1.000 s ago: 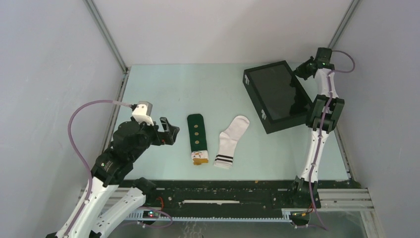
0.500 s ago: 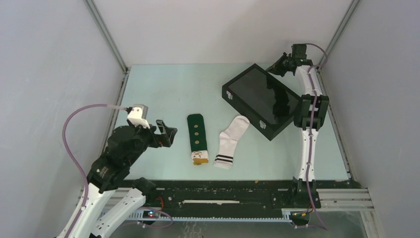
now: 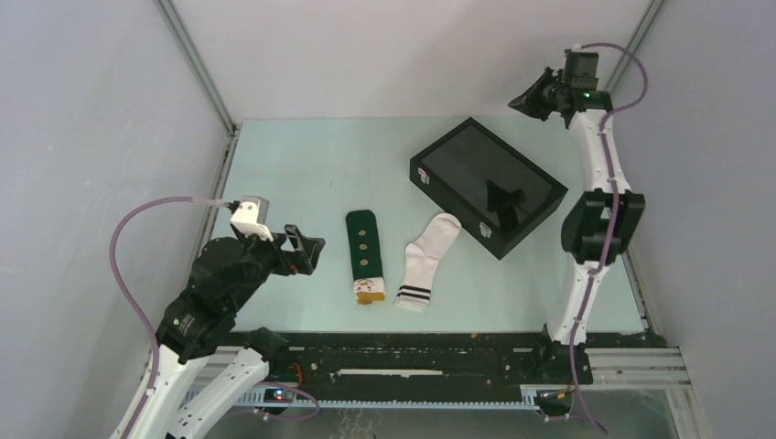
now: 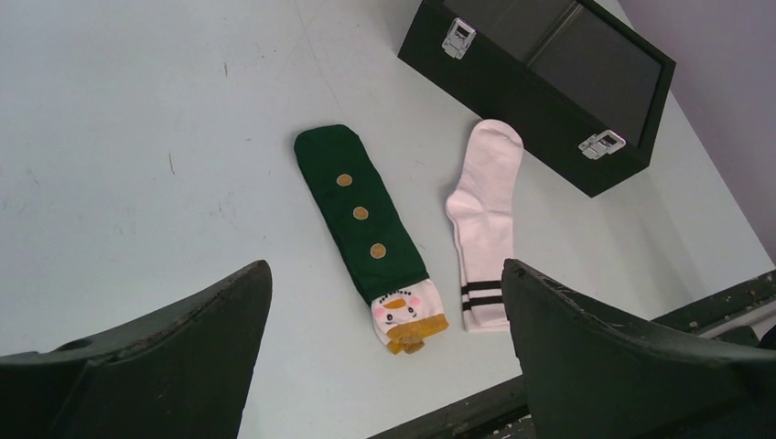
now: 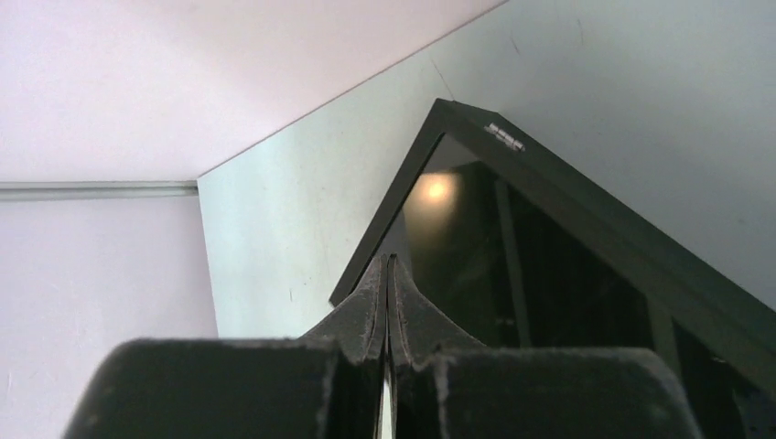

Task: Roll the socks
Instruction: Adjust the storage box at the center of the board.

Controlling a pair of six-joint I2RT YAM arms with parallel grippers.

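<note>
Socks: two, each lying flat and unrolled, side by side on the near middle of the table [image 3: 293, 165].
Green sock [image 3: 363, 254]: dark, tan dots, white-orange end towards the near edge; the left one.
White sock [image 3: 425, 259]: two black stripes at the near cuff; just right of the green, not touching.
Black case [image 3: 485, 183]: far right, near the white sock's toe.
Left gripper [image 3: 307, 249]: jaws spread wide, empty, left of the green sock.
Right gripper [image 3: 526, 99]: jaws pressed together on nothing, raised by the case's far corner.
</note>
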